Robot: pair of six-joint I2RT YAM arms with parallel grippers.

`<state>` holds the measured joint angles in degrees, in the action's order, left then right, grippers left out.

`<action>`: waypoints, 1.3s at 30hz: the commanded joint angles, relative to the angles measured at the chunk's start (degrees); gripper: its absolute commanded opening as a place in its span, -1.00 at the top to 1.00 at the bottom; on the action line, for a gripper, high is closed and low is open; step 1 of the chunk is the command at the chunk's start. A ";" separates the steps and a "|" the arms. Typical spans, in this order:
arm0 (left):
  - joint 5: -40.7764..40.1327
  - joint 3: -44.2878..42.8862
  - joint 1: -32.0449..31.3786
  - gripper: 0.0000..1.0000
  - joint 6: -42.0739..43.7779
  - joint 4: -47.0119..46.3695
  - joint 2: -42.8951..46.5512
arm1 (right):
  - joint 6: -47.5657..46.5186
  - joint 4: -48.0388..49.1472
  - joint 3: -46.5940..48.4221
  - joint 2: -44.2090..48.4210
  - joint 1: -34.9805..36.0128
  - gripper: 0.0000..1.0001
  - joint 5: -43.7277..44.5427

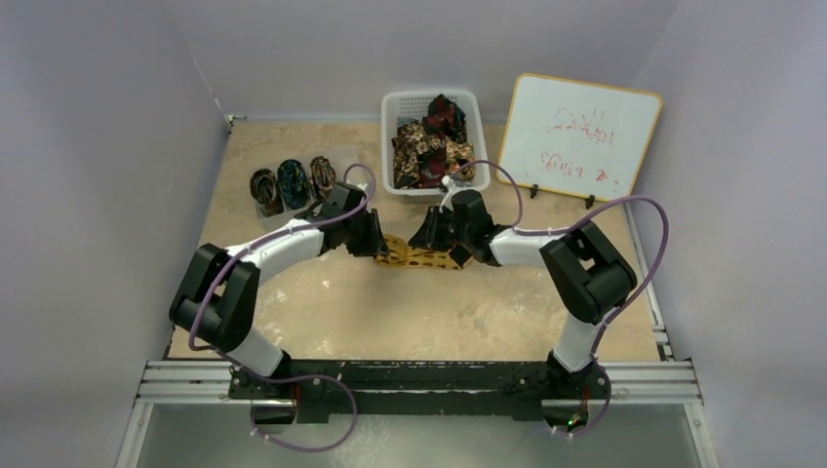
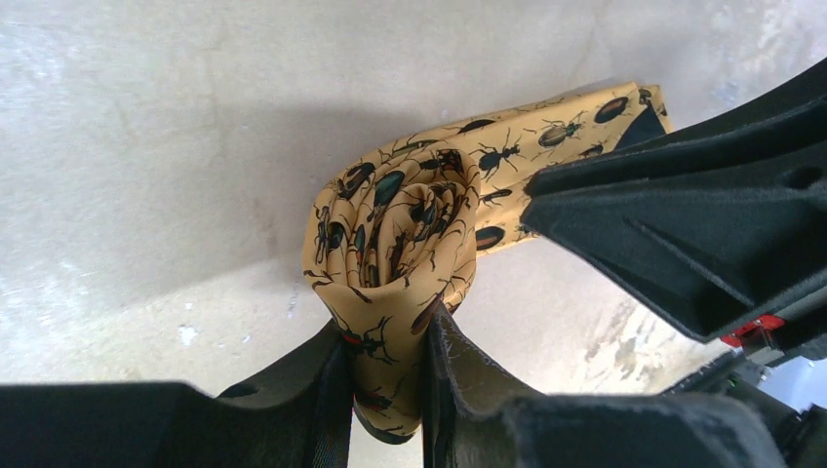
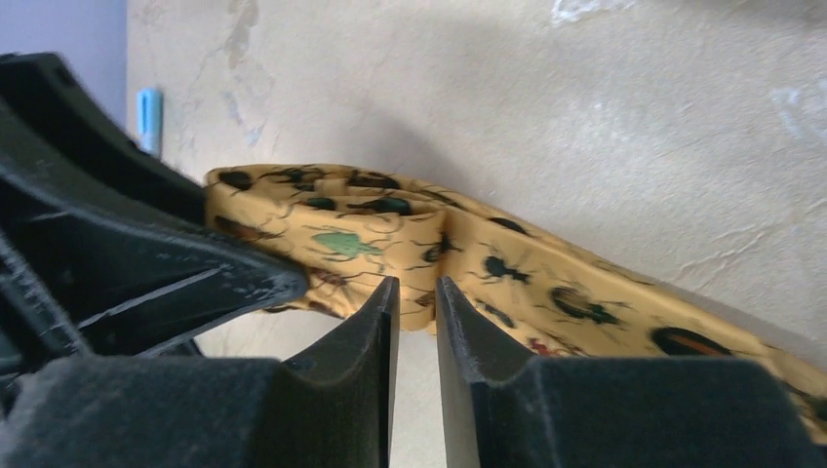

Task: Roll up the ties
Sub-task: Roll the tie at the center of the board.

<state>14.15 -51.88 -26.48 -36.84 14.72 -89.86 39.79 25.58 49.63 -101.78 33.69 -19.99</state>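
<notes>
Item 1. Rolled ties [image 1: 293, 185], three, stood side by side at the rear left of the table [image 1: 468, 312]; finished work, by their look.

Item 2. Left gripper [image 1: 378, 242], at table centre. Wrist view: fingers narrow and clamped on the coiled end of the golden-yellow tie [image 2: 400, 224], the spiral standing proud above the tips.

Item 3. Golden-yellow tie [image 1: 421, 257], beetle print, lying on the table between the two grippers: coiled at its left end, a flat folded band running right. Judged light, soft and slippery. The coil would likely slacken if released, so hold is best taken across the coil's core, with the free band kept taut.

Item 4. Right gripper [image 1: 436, 234], just beside the left one. Wrist view [image 3: 416, 297]: fingers narrow, tips at the edge of the band. Could not tell whether fabric was pinched between them or lay behind.

Item 5. Basket [image 1: 388, 146], white, at rear centre, holding loose ties [image 1: 429, 146] in dark red and brown, heaped and unrolled.

Item 6. Whiteboard [image 1: 580, 136], propped at rear right, with red writing too faint to read.
</notes>
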 commanded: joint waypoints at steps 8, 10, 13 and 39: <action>-10.17 -6.49 -2.90 0.76 3.04 9.75 0.80 | 0.21 2.06 5.07 -6.11 2.09 0.66 0.94; -12.56 -8.01 -4.40 0.77 3.02 12.13 -0.27 | 0.78 2.12 5.79 -6.94 3.09 0.66 1.25; -16.86 -10.44 -6.71 0.79 2.76 15.44 -1.80 | 1.68 2.42 6.09 -7.62 4.11 0.67 1.81; -48.30 -42.24 -22.59 0.76 -13.43 49.93 -27.18 | 5.32 1.59 -15.52 18.87 -14.24 0.54 6.90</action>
<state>-30.39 -89.67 -47.81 -46.33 58.70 -113.91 44.38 26.37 36.21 -87.05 20.88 -14.48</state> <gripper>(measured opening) 0.231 0.227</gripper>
